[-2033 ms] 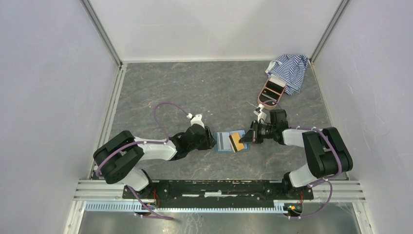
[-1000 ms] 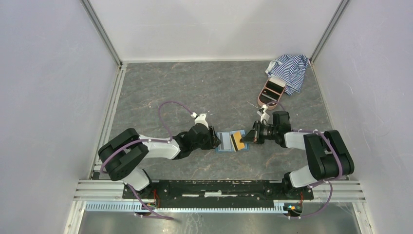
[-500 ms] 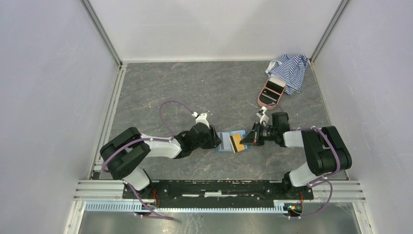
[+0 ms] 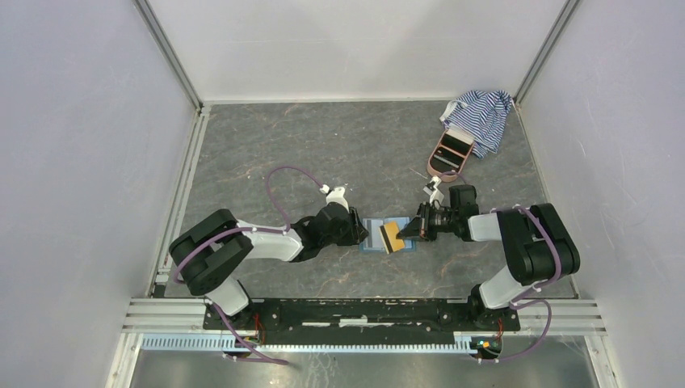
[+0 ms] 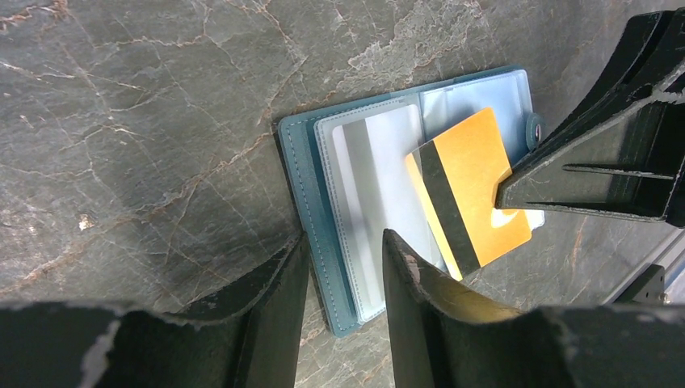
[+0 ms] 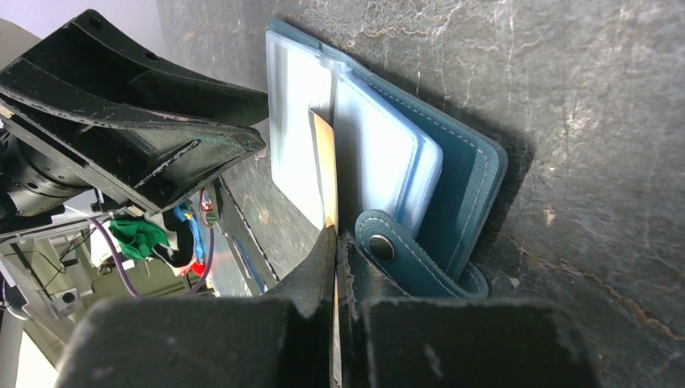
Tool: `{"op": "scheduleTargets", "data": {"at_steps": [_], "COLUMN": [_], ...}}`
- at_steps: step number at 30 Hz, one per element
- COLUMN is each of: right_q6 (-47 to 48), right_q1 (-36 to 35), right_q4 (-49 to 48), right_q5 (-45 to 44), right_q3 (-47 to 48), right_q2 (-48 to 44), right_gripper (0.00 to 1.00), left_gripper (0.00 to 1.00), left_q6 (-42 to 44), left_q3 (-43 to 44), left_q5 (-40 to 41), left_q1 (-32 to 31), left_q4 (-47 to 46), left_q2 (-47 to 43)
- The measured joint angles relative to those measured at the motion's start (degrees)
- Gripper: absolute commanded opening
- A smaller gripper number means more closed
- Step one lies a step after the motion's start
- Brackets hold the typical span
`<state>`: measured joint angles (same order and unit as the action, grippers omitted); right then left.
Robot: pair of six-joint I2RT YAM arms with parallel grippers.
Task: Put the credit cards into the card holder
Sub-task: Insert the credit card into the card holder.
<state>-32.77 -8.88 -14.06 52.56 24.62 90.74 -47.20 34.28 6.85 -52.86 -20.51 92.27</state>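
Holder (image 4: pixel 372 235) lies open on the surface (image 4: pixel 323 145), lower middle of the top view. It has a teal stitched cover, soft clear sleeves (image 5: pixel 376 186) and a snap tab (image 6: pixel 380 246). Card (image 5: pixel 468 190): thin, glossy tan-gold plastic with a dark stripe. We judge it light, stiff and slippery, best pinched at a short edge. Right jaws are clamped on its right edge, with the card slanted over the sleeves. Left jaws stand apart, astride the holder's left edge.

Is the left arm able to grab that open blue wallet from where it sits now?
Probably yes: the open left pincer appears to straddle the edge of the card holder, with nothing in between.
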Motion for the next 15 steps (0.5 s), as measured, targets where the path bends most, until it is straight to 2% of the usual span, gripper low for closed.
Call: {"op": "scheduleTargets", "data": {"at_steps": [15], "right_q6": [-0.6], "right_q1": [-0.4], "right_q4": [-1.8], "right_q5": [0.4], "right_q3": [1.6], "right_q2": [2.4], "right_gripper": [0.00], "left_gripper": [0.45], "left_q6": [0.0], "left_q3": [0.2], "left_q5": [-0.8], "left_q1": [0.0], "left_q4": [-0.7], "left_q2": [0.6]}}
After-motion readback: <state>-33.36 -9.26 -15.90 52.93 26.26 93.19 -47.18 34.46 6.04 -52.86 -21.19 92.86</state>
